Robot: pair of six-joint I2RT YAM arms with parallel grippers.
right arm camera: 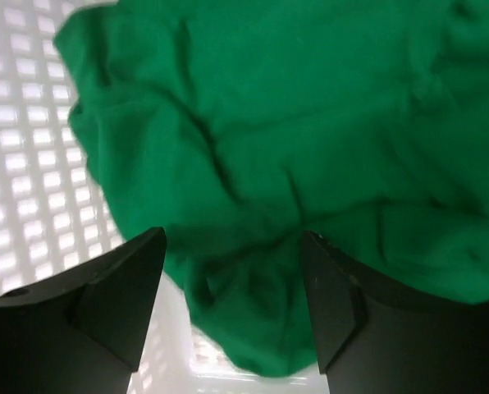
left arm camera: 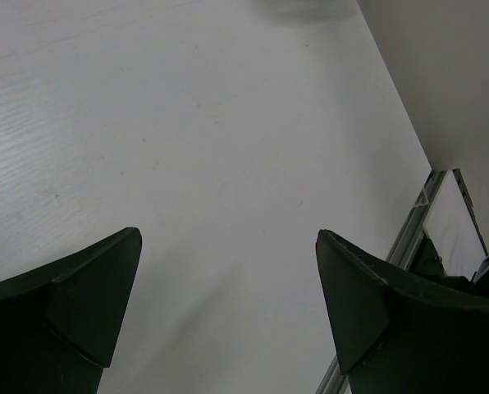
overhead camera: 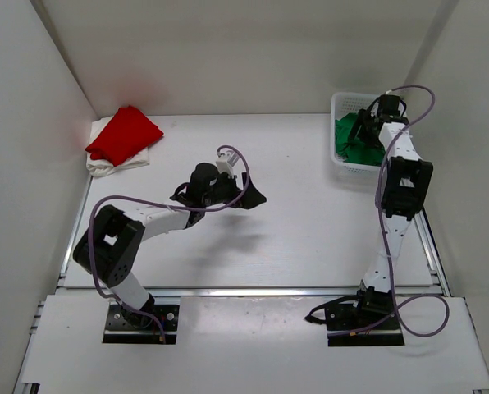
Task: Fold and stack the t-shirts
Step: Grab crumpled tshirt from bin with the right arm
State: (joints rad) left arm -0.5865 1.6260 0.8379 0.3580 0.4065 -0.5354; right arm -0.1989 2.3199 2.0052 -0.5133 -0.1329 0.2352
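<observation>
A folded red t-shirt [overhead camera: 124, 134] lies on top of a folded white t-shirt [overhead camera: 113, 162] at the table's far left corner. A crumpled green t-shirt [overhead camera: 353, 141] [right arm camera: 294, 148] lies in the white mesh basket [overhead camera: 346, 169] at the far right. My right gripper [overhead camera: 367, 123] [right arm camera: 232, 246] hangs over the basket, open, its fingers either side of a green fold without pinching it. My left gripper [overhead camera: 249, 195] [left arm camera: 228, 242] stands open over bare table in the middle, holding nothing.
The basket's mesh wall [right arm camera: 23, 148] shows to the left of the green cloth. White walls close in the table on the left, back and right. A metal rail [left arm camera: 409, 238] runs along the table's edge beside the left gripper.
</observation>
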